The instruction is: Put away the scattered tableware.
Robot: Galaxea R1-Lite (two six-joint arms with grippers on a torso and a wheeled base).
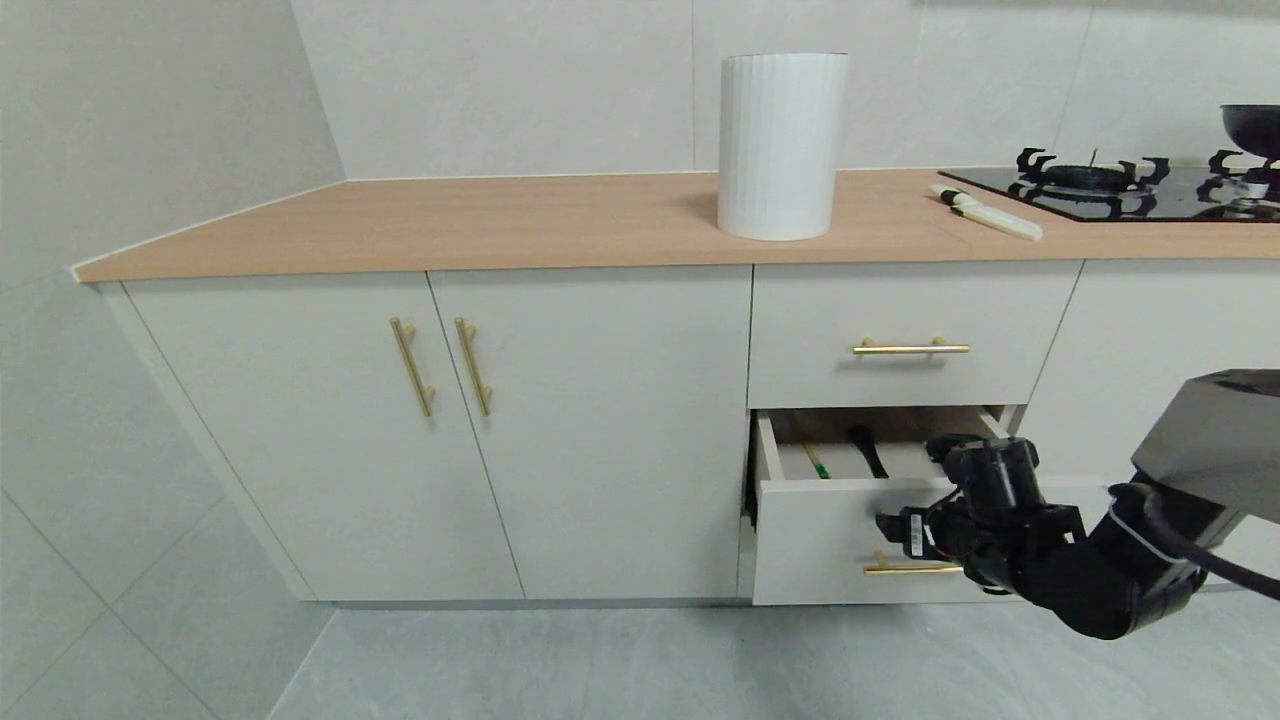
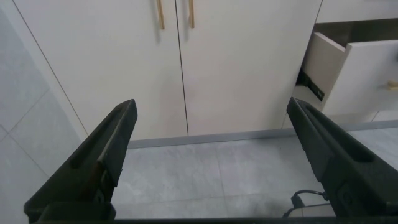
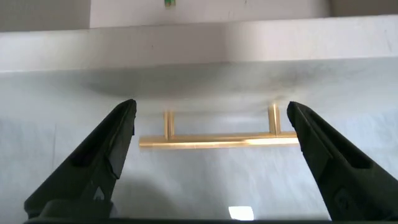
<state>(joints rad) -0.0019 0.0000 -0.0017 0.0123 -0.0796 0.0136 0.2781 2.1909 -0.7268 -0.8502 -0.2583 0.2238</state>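
Pale wood-grain countertop (image 1: 500, 225) spans the upper frame above smooth cream cabinets. At upper centre stands a tall white ribbed cylinder (image 1: 780, 145); to its right a cream-coloured knife (image 1: 985, 212) lies beside a black glass gas hob (image 1: 1120, 195). At lower right a cream drawer (image 1: 820, 540) stands open, holding a black-handled utensil (image 1: 868, 452). The black right gripper (image 1: 900, 530) sits close before its brass bar handle (image 3: 217, 142), jaws spread wide, gripping nothing. The left gripper (image 2: 211, 106) hangs over grey floor tiles (image 2: 205, 174), jaws likewise apart.

We are looking at a wooden counter (image 1: 450, 225) running along pale tiled walls (image 1: 500, 80), with white cabinets (image 1: 590, 430) standing beneath it on a grey tiled floor (image 1: 600, 660). A black hob (image 1: 1100, 200) is sitting in the counter at the right.
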